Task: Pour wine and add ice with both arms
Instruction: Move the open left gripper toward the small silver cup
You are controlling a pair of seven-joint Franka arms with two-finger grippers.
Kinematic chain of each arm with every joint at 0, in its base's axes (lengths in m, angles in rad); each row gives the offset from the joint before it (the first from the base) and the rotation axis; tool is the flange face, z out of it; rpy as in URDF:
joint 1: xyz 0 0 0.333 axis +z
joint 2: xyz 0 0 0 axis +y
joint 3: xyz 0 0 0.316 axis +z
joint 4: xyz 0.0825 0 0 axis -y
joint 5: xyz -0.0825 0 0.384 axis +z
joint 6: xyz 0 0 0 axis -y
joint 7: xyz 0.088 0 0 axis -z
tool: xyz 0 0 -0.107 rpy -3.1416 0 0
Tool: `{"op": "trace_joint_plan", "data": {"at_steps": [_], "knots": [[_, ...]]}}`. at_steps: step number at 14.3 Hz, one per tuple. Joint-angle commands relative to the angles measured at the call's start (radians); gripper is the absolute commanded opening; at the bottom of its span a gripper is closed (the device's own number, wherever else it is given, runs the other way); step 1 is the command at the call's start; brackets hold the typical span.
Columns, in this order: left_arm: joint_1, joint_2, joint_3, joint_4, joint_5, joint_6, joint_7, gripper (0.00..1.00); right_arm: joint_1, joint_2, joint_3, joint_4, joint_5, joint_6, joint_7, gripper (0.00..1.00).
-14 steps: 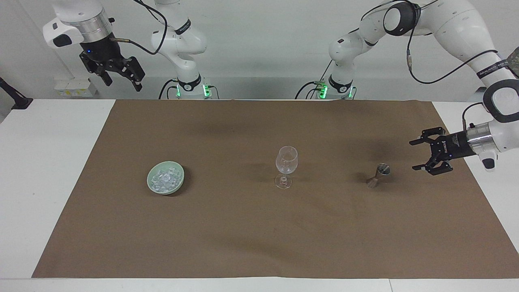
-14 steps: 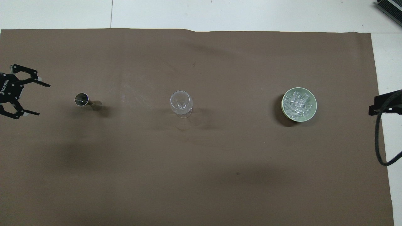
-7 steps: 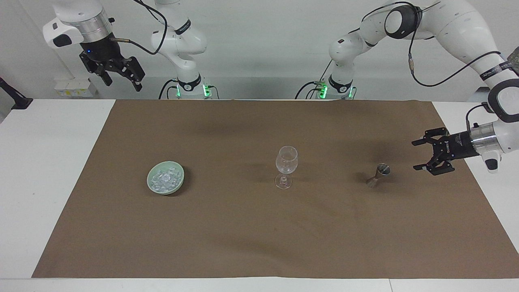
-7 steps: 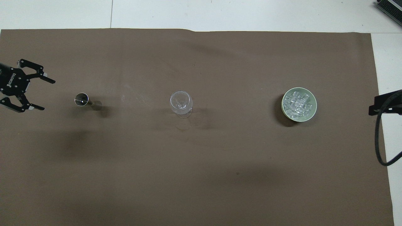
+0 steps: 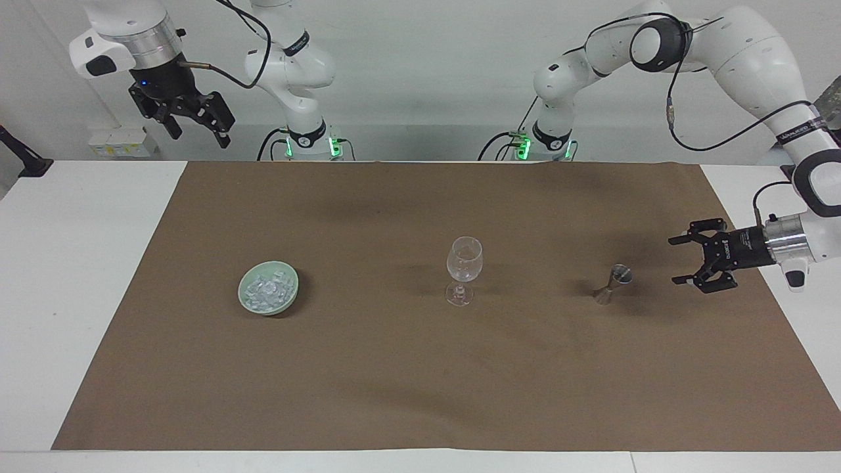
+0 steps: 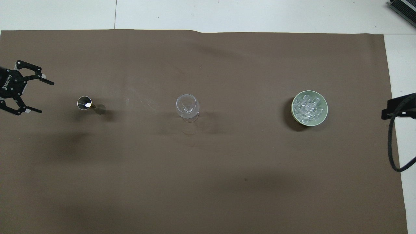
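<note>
Desk [image 5: 85, 295] covered by a brown sheet [image 5: 420, 394]. Three items in a row across its middle: green bowl [image 5: 268, 288] of ice [image 5: 267, 292] toward the right arm's end, empty stemmed glass [image 5: 464, 269] upright at centre, small metal jigger [image 5: 612, 284] upright toward the left arm's end

Left pincer [image 5: 683, 261] low over the sheet near the desk's edge at the left arm's end, turned sideways, released and empty, fingers spread toward the jigger, apart from it

Right pincer [image 5: 197, 128] raised high above the desk's corner by the right arm's base, released, empty, waiting
</note>
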Motion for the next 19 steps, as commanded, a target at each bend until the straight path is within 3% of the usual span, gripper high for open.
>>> {"op": "trace_joint_plan", "data": {"at_steps": [1, 10, 19], "knots": [[0.033, 0.018, -0.012, -0.064, -0.072, 0.061, 0.027, 1.0, -0.009, -0.013, 0.005, -0.01, 0.008, -0.004, -0.023, 1.0], [0.069, 0.012, -0.001, -0.29, -0.304, 0.251, 0.096, 1.0, -0.009, -0.013, 0.005, -0.01, 0.008, -0.004, -0.023, 1.0], [0.093, 0.01, 0.0, -0.41, -0.45, 0.302, 0.232, 1.0, -0.009, -0.014, 0.005, -0.01, 0.008, -0.004, -0.023, 1.0]]}}
